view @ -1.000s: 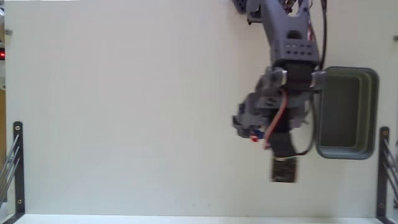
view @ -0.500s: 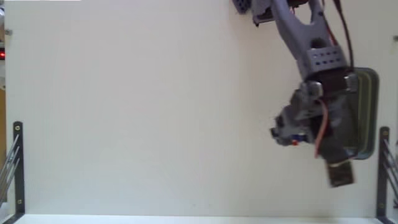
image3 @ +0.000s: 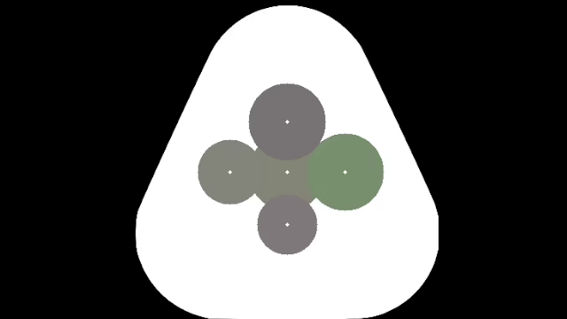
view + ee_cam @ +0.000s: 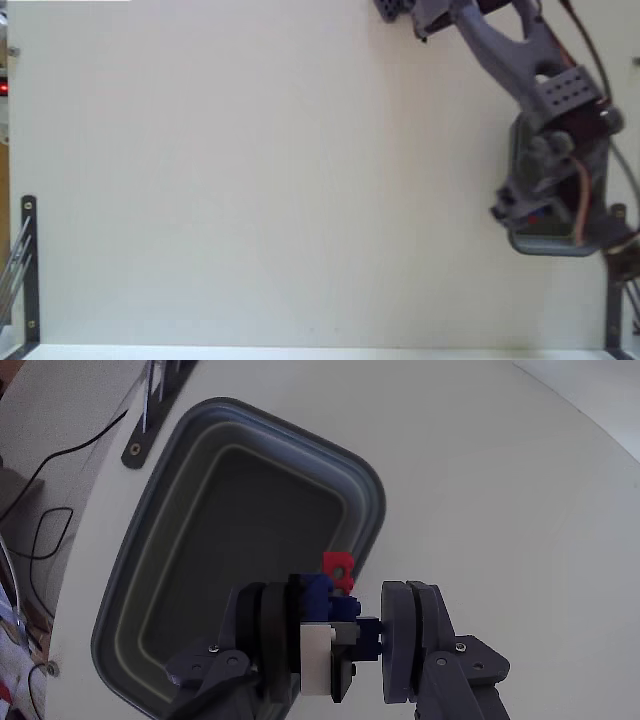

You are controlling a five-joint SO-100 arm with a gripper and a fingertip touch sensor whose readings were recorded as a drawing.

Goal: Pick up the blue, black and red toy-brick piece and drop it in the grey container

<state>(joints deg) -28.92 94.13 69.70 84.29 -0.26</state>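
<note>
In the wrist view my gripper (image 4: 335,635) is shut on the toy-brick piece (image 4: 333,600), a small blue, red, black and white cluster held between the two grey fingers. It hangs over the right rim of the grey container (image 4: 190,530), whose dark hollow fills the left of that view. In the fixed view the arm covers most of the grey container (image 4: 545,244) at the right edge, and my gripper (image 4: 520,213) sits above its lower left part with a speck of the toy-brick piece (image 4: 537,213) showing.
White tabletop spreads across the fixed view. Black metal posts (image 4: 28,262) stand at the lower left and at the lower right (image 4: 615,275). Cables (image 4: 45,510) lie beyond the table edge in the wrist view.
The arm has swung right across the table, carrying the brick piece from left of the container to above it. The gripper has stayed shut on the piece.
</note>
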